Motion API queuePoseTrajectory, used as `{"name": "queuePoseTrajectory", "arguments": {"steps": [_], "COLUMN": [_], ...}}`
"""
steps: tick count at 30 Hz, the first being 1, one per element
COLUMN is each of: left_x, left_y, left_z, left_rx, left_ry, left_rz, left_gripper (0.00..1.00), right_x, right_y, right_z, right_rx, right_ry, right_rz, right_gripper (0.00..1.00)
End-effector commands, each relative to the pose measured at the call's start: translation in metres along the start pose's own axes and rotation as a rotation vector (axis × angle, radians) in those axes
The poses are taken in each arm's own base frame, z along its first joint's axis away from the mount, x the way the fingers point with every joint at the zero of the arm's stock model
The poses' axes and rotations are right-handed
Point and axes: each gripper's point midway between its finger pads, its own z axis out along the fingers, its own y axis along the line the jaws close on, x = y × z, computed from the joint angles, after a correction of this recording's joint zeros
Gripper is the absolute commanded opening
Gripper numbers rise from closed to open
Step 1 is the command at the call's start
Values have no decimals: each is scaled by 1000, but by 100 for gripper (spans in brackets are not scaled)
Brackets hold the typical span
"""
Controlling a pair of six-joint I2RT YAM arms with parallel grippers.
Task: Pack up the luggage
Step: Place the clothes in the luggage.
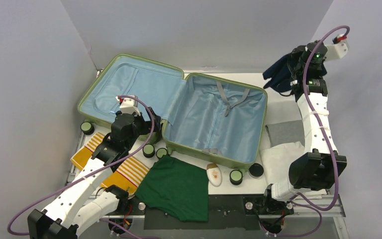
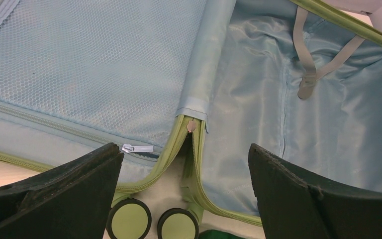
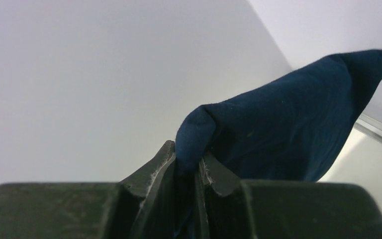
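Right gripper [image 3: 186,162] is pinched tight on a fold of navy cloth [image 3: 288,119], high over the far right corner of the table [image 1: 280,105]. Its wrist view shows the fingers [image 3: 154,169], the cloth, blank wall [image 3: 79,74] and a bit of the table, and the cloth's lower part is cut off behind the fingers. Left gripper [image 2: 183,154] hangs with jaws spread wide and empty above the near edge of the luggage [image 1: 199,112], by the hinge. From above, its fingertips are visible past the wrist.

The luggage lies open on the left and middle of the white table. Its hard light-green shell shows only as a rim. Inside is shiny light-blue lining, with honeycomb mesh [image 2: 79,64] and a zip on the left half and two grey straps [image 2: 308,64] meeting in a V on the right half. Black wheels [image 2: 129,220] with green hubs stick out along the near edge.

Plain pale wall closes in the table at the back and both sides. By the luggage lie a rumpled green cloth [image 1: 176,186] reaching over the table's front edge, a yellow-and-white striped cloth [image 1: 124,172] partly under the left arm [image 1: 87,184], and a small white bottle [image 1: 213,174]. To the right are a flat grey cloth [image 1: 284,132] and a white cloth [image 1: 278,159], its near end hidden by the right arm [image 1: 318,124].
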Motion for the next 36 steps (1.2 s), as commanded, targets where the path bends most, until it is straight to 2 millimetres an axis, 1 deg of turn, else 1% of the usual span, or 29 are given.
{"name": "queuePoseTrajectory", "arguments": {"steps": [1, 3, 5, 8, 11, 14, 15, 20, 23, 26, 29, 30, 34, 36], "left_x": [-9, -9, -9, -9, -11, -13, -15, -24, -29, -31, -29, -29, -28, -28], "left_y": [-2, -1, 0, 3, 6, 10, 12, 25, 35, 40, 41, 41, 41, 41], "left_z": [-1, -1, 0, 0, -1, -2, -2, -8, -12, -14, -14, -13, -12, -12], "left_rx": [1, -3, -9, -22, -40, -63, -70, -128, -179, -202, -207, -207, -208, -207], "left_ry": [-34, -33, -32, -36, -42, -56, -63, -106, -134, -146, -141, -140, -136, -136], "left_rz": [-5, -4, -3, 1, 2, 1, 0, -16, -28, -32, -32, -31, -29, -29], "left_gripper": [96, 96, 96, 96, 96, 96, 96, 95, 95, 95, 95, 95, 95, 95], "right_x": [-57, -54, -44, -28, -9, 21, 28, 52, 73, 96, 125, 138, 174, 187], "right_y": [98, 129, 161, 200, 231, 251, 257, 274, 277, 276, 271, 269, 267, 266], "right_z": [-52, -65, -82, -107, -135, -154, -163, -198, -212, -220, -224, -226, -237, -241], "right_rx": [-262, -351, -456, -609, -776, -902, -941, -1059, -1114, -1136, -1147, -1154, -1187, -1197], "right_ry": [-99, -59, 0, 96, 228, 387, 423, 512, 577, 622, 686, 713, 810, 848], "right_rz": [12, -12, -22, -31, -24, -3, 6, -10, -24, -60, -80, -90, -109, -111], "right_gripper": [0, 0, 0, 0, 0, 0, 0, 0, 0, 0, 0, 0, 0, 0]}}
